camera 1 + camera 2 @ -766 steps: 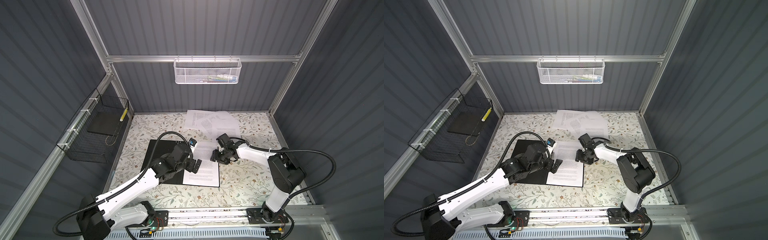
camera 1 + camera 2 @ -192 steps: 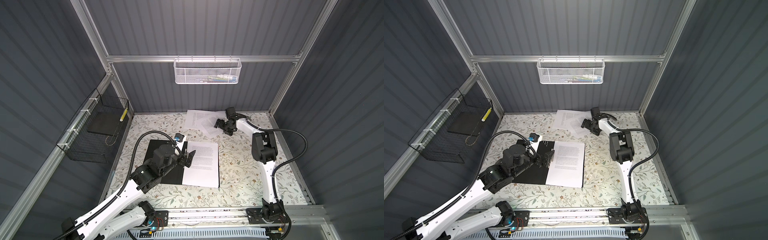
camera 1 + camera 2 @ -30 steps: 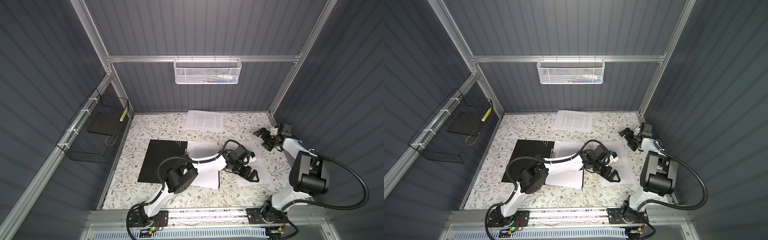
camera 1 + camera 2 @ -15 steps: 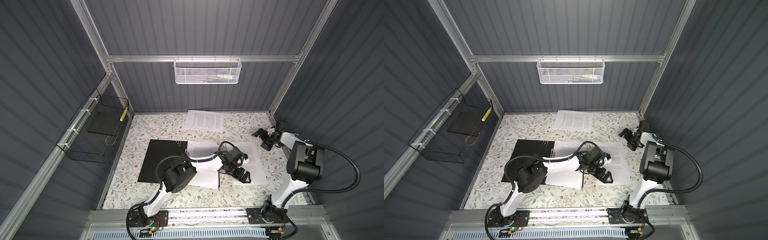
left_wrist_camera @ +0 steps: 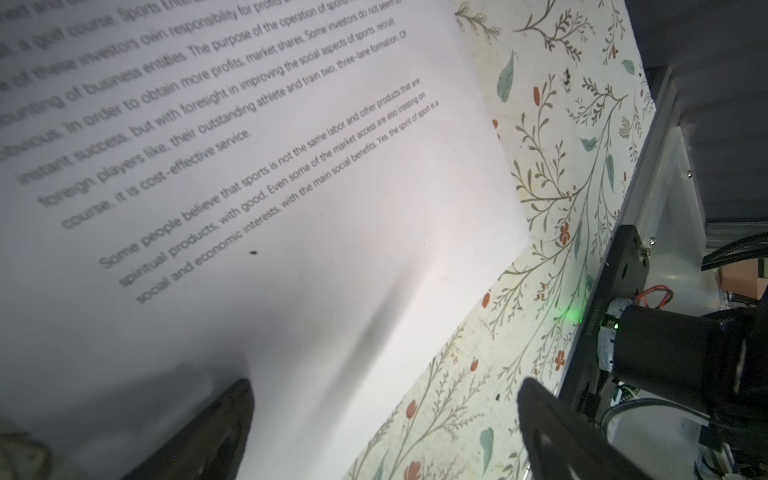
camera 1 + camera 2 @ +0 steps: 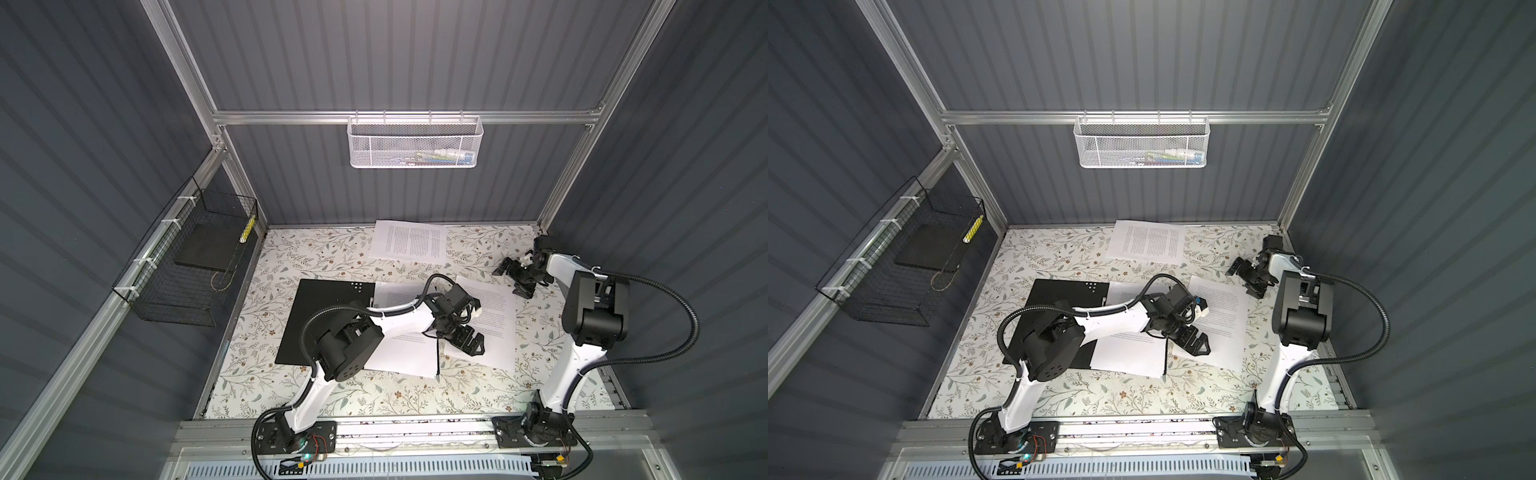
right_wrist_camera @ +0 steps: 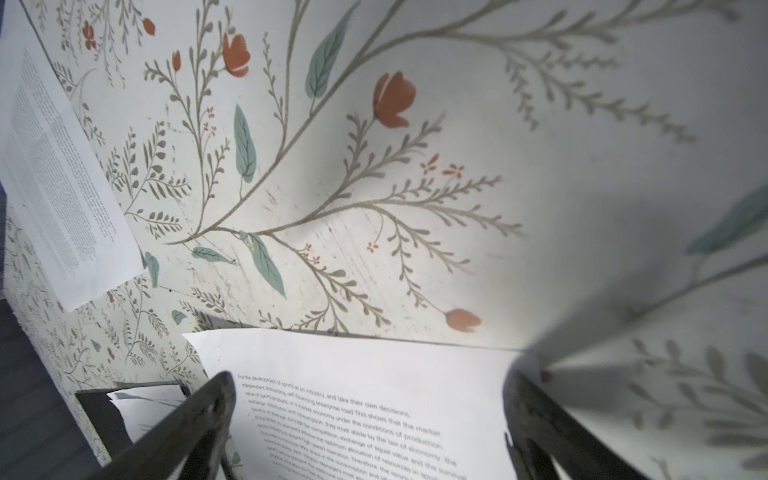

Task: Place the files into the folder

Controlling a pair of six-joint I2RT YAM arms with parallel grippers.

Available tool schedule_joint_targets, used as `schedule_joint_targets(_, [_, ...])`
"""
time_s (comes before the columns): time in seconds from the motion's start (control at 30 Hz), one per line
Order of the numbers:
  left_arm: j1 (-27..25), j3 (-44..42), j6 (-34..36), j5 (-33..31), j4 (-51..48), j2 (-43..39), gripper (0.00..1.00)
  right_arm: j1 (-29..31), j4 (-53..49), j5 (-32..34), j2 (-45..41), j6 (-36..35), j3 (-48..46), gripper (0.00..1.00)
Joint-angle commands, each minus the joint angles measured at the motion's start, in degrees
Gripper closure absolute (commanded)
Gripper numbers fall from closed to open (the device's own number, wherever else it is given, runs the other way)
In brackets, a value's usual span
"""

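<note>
**Folder** (image 6: 328,320): lies open with the black inside up, left of centre in both top views. A cluster of white dots marks its upper edge.

**Filed sheet** (image 6: 405,359): lies on the folder's right half, partly hidden by the left arm.

**Loose sheet** (image 6: 496,316): lies tilted on the floral mat (image 6: 332,257), just right of the folder. In the left wrist view its text (image 5: 266,174) reads "Some people believe that sports is not the same labor and other products" and "it is cost-effective service". In the right wrist view the first line reads "For the development of sports as an industry, and take their own decisions."

**Rear sheet** (image 6: 409,246): lies at upper centre by the back wall. Its print is too small to read.

**Left gripper** (image 6: 469,347): sits low over the loose sheet's lower left part. The jaws are spread, with one finger (image 5: 220,424) over the paper and the other over the mat. Nothing is pinched.

**Right gripper** (image 6: 514,281): sits at the loose sheet's upper right corner. The jaws are spread wide with the corner between the fingers (image 7: 195,419), and nothing is pinched. Whether they touch the paper cannot be told.
</note>
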Motion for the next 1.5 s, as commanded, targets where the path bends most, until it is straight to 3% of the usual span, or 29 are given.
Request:
schedule_joint_targets(0.0, [0.2,-1.1,0.9,-2.2,-6.9,1.6,0.00,0.3,-4.4,6.1,0.4,-1.9,0.8,0.01])
schedule_joint_targets(0.4, [0.2,-1.5,0.6,-1.8,-6.2,1.8,0.00,0.1,-4.2,11.1,-0.2,-1.5,2.0,0.01])
schedule_joint_targets(1.03, [1.0,1.9,1.0,-0.9,-6.8,3.1,0.00,2.6,-10.5,3.5,3.1,-6.5,1.7,0.01])
schedule_joint_targets(1.23, [1.5,3.3,0.4,-0.6,-6.5,4.7,0.00,2.5,-8.4,-2.0,-2.3,-5.5,-3.3,0.01])
schedule_joint_targets(1.47, [1.6,5.6,-0.5,-0.8,-6.3,7.8,0.00,0.2,3.0,-10.3,-14.3,0.4,-16.4,0.01])
